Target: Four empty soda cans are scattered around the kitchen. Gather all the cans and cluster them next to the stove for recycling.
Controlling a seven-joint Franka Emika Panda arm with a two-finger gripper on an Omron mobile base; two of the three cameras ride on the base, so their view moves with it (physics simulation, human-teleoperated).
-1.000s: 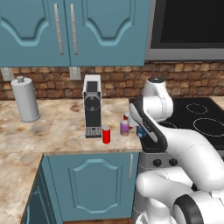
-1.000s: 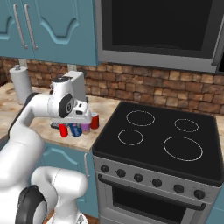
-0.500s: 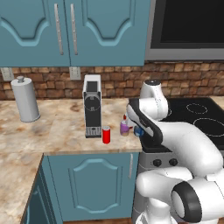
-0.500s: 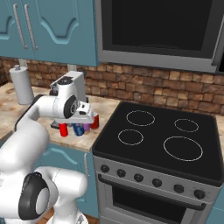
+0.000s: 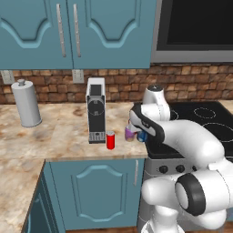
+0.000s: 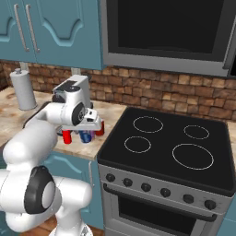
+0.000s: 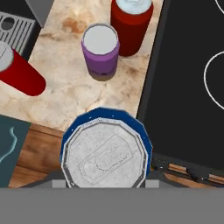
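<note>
The gripper (image 7: 105, 186) is clenched on the blue soda can with a silver top (image 7: 106, 153), low centre in the hand view beside the black glass stove (image 7: 188, 78). Better to lower it straight before letting go, clear of the purple can (image 7: 101, 50).

In the lower middle of the hand view sits a blue can (image 7: 106, 151) with a silver embossed top; above it a purple can (image 7: 100, 51) (its lid pale grey) and two red cans (image 7: 131, 22) (image 7: 19, 75). The counter (image 7: 65, 94) is mottled beige marble, the stove (image 6: 171, 147) black with white rings, the cabinets (image 5: 98, 32) teal, and the wall (image 6: 152, 92) brown brick.
</note>
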